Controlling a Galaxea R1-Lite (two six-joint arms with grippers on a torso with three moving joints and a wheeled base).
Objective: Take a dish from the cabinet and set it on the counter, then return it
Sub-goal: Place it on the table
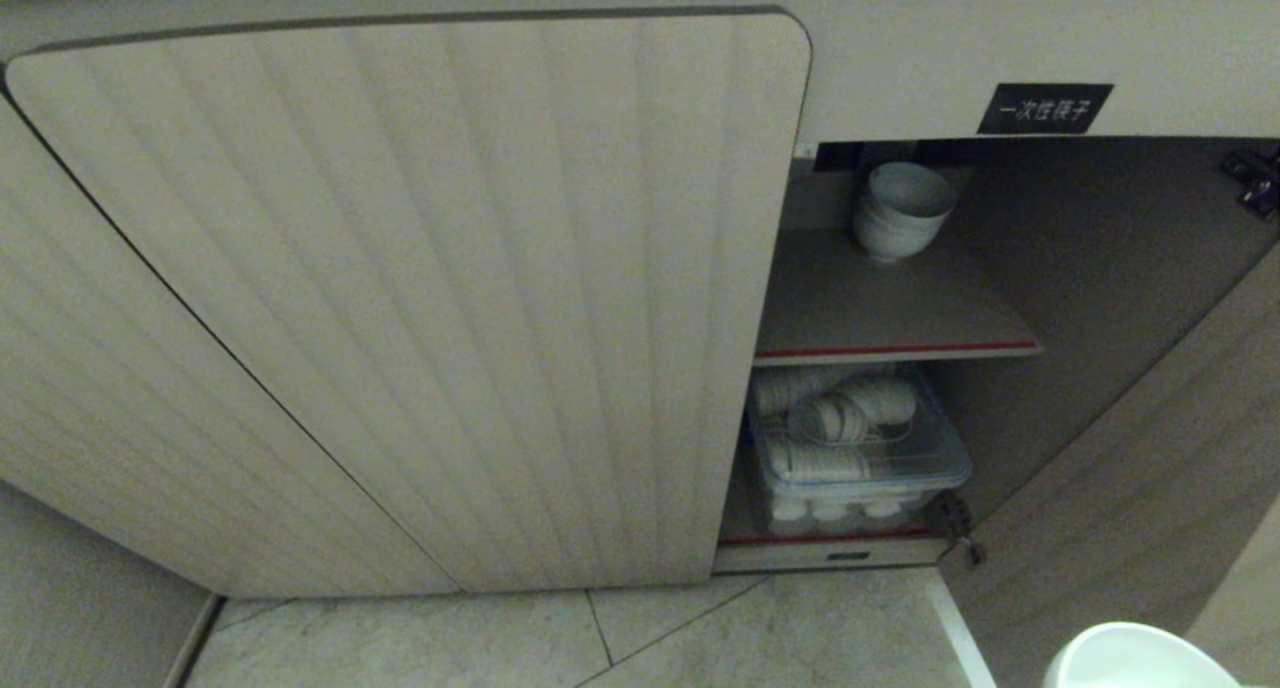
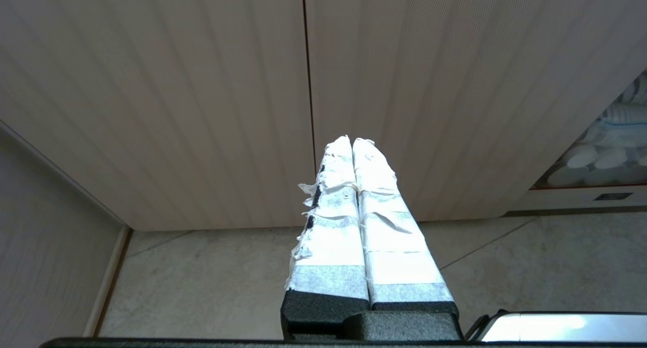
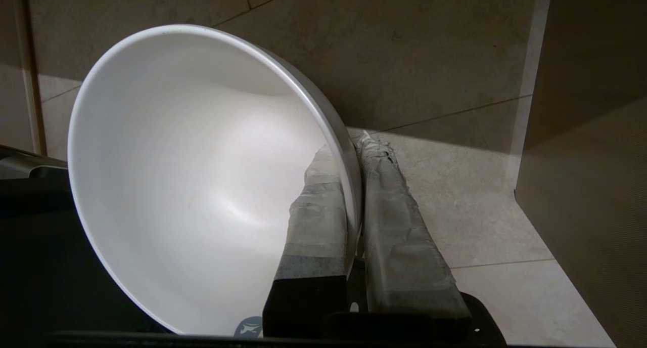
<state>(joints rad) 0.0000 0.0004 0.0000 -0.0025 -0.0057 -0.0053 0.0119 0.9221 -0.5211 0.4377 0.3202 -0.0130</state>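
Your right tool (image 3: pixel 354 150) is clamped on the rim of the dish (image 3: pixel 192 176): one taped finger (image 3: pixel 316 221) lies inside the wall, the other (image 3: pixel 399 226) outside, with the thin white edge pinched between them. The dish is held roughly upright, its smooth glazed hollow facing the wrist. In the head view only its rim (image 1: pixel 1135 658) shows, low down by the open door (image 1: pixel 1150 488).

Beyond the held dish lies the tiled floor (image 3: pixel 445 59), pale stone with thin seams. To the outer side of the right tool stands a wood-grain panel, close by, and on its inner side the open compartment of the cabinet (image 1: pixel 420 298). A stack of white bowls (image 1: pixel 900 213) sits at the back of the red-edged upper shelf (image 1: pixel 890 313). Below it a clear plastic bin (image 1: pixel 860 458) packed with more white crockery fills the lower shelf. A black label (image 1: pixel 1043 108) with white characters sits above the opening.

Your left tool (image 2: pixel 352 143) hangs well off from the dish, its two white-taped fingers pressed together and holding nothing. It points at the closed fluted door (image 2: pixel 455 95) just above the floor line, with the seam between two doors running up from its tips.

The doors are beige, vertically ribbed and round-cornered.
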